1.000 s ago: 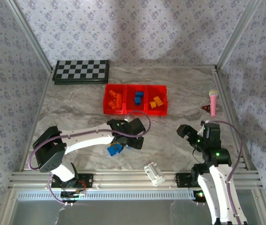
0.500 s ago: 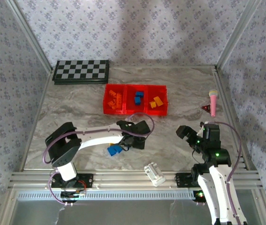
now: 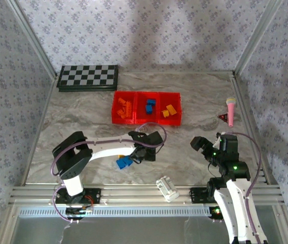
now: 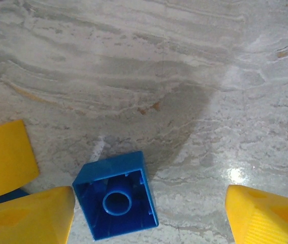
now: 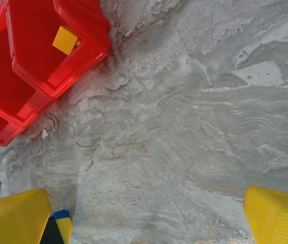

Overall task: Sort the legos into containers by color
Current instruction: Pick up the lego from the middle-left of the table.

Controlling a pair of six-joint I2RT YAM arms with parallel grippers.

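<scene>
1. top external view: the left gripper (image 3: 142,153) sits low over the marble table (image 3: 83,127), just beside a small cluster of blue legos (image 3: 125,162) that lies on the table, well in front of the containers (image 3: 146,122).
2. the three red bins already hold bricks: orange ones (image 3: 125,108) in the left bin, blue ones (image 3: 150,105) in the middle and yellow-orange ones (image 3: 170,110) in the right.
3. left wrist view: one blue brick (image 4: 116,195) lies upside down, hollow side up, between the yellow fingers (image 4: 27,218). it is just beside the finger at the left of the frame and apart from the other one.
4. the left gripper's (image 4: 150,209) jaws are apart and not clamped on the brick.
5. right wrist view: the right gripper (image 5: 144,218) hangs over bare table with its jaws wide apart and nothing between them. the containers (image 5: 32,96) fill the upper left corner, with a yellow brick (image 5: 65,38) inside one.
6. a checkerboard (image 3: 88,77) lies at the far left, a pink microphone toy (image 3: 230,109) at the right, and a white ribbed cylinder (image 3: 167,188) at the near edge.
</scene>
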